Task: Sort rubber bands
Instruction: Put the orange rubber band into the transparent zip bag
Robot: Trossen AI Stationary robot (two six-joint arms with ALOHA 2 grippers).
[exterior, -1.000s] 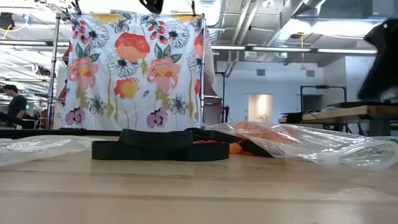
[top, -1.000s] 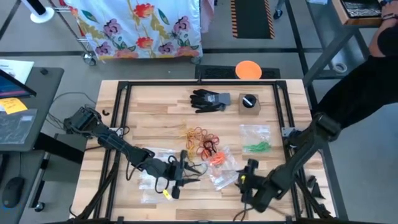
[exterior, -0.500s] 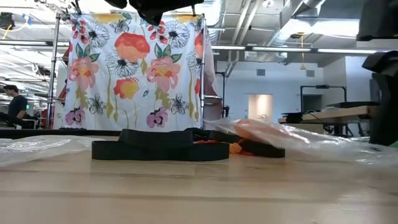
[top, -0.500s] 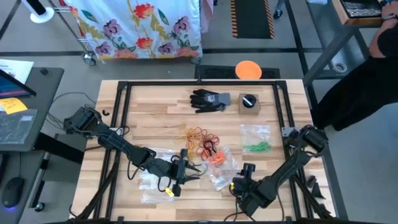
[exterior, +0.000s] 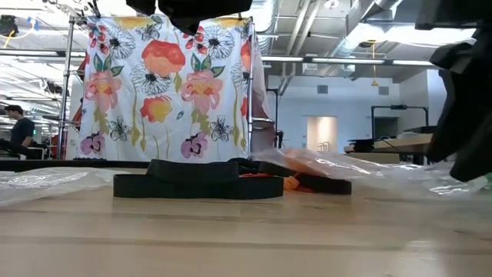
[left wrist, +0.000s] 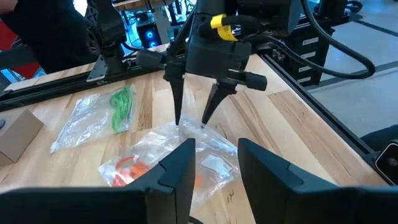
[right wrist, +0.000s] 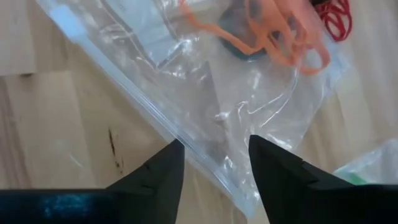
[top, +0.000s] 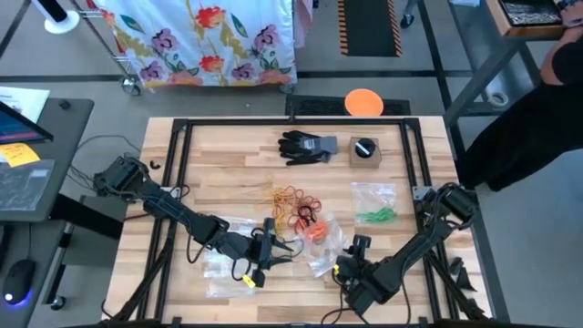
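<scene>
The right gripper (top: 353, 248), jaws apart, has been brought in over the orange-band bag (top: 321, 244) at the table's six o'clock, so a grasp seems near, while the left gripper (top: 272, 250) waits half-open beside it.

Loose rubber bands (top: 296, 202) lie between glove (top: 307, 146) and bags (top: 323, 244).

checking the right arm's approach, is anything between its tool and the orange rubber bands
Yes. The orange rubber bands lie inside a clear plastic bag, so the film covers them. The right tool hangs open just over the bag's edge, fingertips pointing down at it. Apart from the bag, nothing visible blocks the way.
</scene>
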